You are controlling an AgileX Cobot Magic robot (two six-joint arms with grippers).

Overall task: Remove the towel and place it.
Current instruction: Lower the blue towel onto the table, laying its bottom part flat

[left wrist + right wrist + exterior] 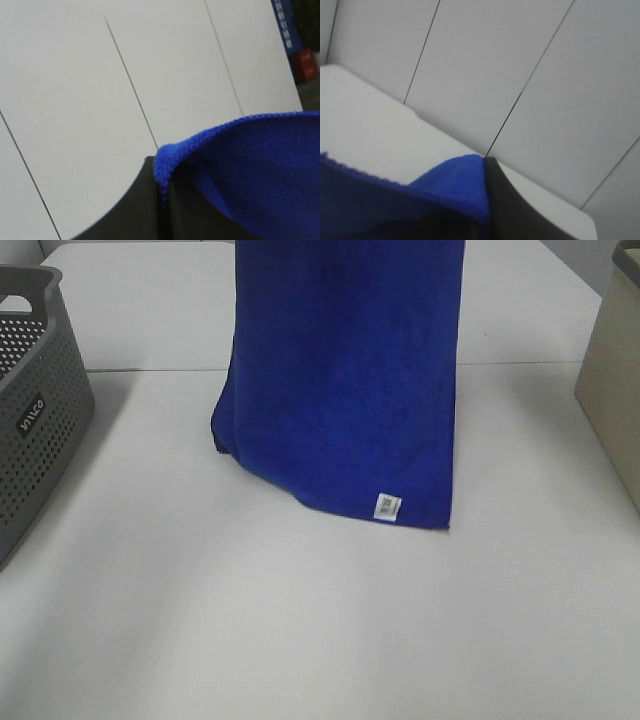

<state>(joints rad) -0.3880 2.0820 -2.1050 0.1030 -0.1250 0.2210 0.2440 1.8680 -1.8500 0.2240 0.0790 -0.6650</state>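
Note:
The royal-blue towel (345, 380) hangs upright over the middle of the white table (300, 620), its top running out of the exterior view and its lower edge with a small white label (388, 506) hanging clear above the tabletop. Neither arm shows in the exterior view. In the left wrist view my left gripper (162, 192) is shut on a top corner of the towel (260, 165). My right gripper (485, 200) in the right wrist view is shut on another corner of the towel (395, 205).
A grey perforated basket (35, 410) stands at the left edge of the table. A beige bin (615, 380) stands at the right edge. White wall panels fill the background of both wrist views.

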